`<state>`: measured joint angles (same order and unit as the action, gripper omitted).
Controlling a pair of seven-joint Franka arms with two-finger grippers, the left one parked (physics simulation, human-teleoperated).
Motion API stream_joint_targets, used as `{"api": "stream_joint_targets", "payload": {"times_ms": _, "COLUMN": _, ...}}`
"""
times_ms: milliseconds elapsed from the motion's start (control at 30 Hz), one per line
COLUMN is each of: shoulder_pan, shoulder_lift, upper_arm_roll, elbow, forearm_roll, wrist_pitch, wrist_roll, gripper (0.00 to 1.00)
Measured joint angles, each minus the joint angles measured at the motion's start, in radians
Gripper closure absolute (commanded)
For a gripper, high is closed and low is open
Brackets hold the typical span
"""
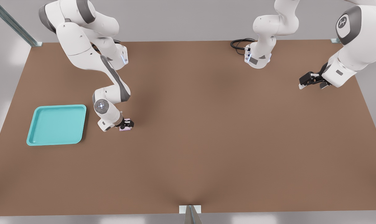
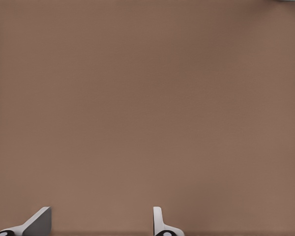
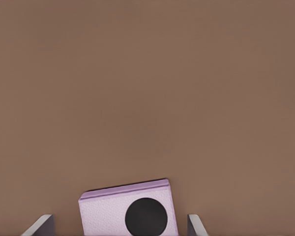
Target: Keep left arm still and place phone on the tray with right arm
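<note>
Both pincer fingers straddle the phone; tray nearby.

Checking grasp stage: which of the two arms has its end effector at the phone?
The right arm, with the blue-lit wrist disc: its end effector straddles the phone beside the tray, fingers apart.

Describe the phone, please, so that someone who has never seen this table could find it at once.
Start at the turquoise tray near the brown table's edge on the front view's left. Just beyond the tray's rim, toward the front view's right, the right arm's tool sits over the phone. It is small, squarish, pale lilac, with a round black lens.
</note>
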<state>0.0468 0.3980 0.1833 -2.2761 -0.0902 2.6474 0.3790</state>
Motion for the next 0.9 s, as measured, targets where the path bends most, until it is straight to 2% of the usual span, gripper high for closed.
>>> {"api": "stream_joint_targets", "payload": {"times_ms": 300, "shoulder_pan": -0.002, "shoulder_lift": 0.039, "upper_arm_roll": 0.001, "elbow": -0.020, "forearm_roll": -0.032, "wrist_pitch": 0.059, "wrist_roll": 0.007, "gripper": 0.00}}
{"api": "stream_joint_targets", "payload": {"times_ms": 333, "shoulder_pan": -0.006, "shoulder_lift": 0.037, "upper_arm_roll": 0.002, "elbow": -0.023, "forearm_roll": -0.035, "wrist_pitch": 0.061, "wrist_roll": 0.005, "gripper": 0.10}}
{"api": "stream_joint_targets", "payload": {"times_ms": 367, "shoulder_pan": -0.010, "shoulder_lift": 0.035, "upper_arm_roll": 0.002, "elbow": -0.026, "forearm_roll": -0.037, "wrist_pitch": 0.063, "wrist_roll": 0.003, "gripper": 0.13}}
{"api": "stream_joint_targets", "payload": {"times_ms": 667, "shoulder_pan": -0.012, "shoulder_lift": 0.041, "upper_arm_roll": 0.005, "elbow": -0.032, "forearm_roll": -0.042, "wrist_pitch": 0.068, "wrist_roll": -0.013, "gripper": 0.11}}
{"api": "stream_joint_targets", "payload": {"times_ms": 700, "shoulder_pan": -0.012, "shoulder_lift": 0.042, "upper_arm_roll": 0.005, "elbow": -0.031, "forearm_roll": -0.042, "wrist_pitch": 0.068, "wrist_roll": -0.014, "gripper": 0.18}}
{"api": "stream_joint_targets", "payload": {"times_ms": 733, "shoulder_pan": -0.012, "shoulder_lift": 0.040, "upper_arm_roll": 0.005, "elbow": -0.031, "forearm_roll": -0.042, "wrist_pitch": 0.069, "wrist_roll": -0.016, "gripper": 0.20}}
{"api": "stream_joint_targets", "payload": {"times_ms": 900, "shoulder_pan": -0.014, "shoulder_lift": -0.014, "upper_arm_roll": 0.005, "elbow": -0.025, "forearm_roll": -0.039, "wrist_pitch": 0.052, "wrist_roll": -0.025, "gripper": 0.22}}
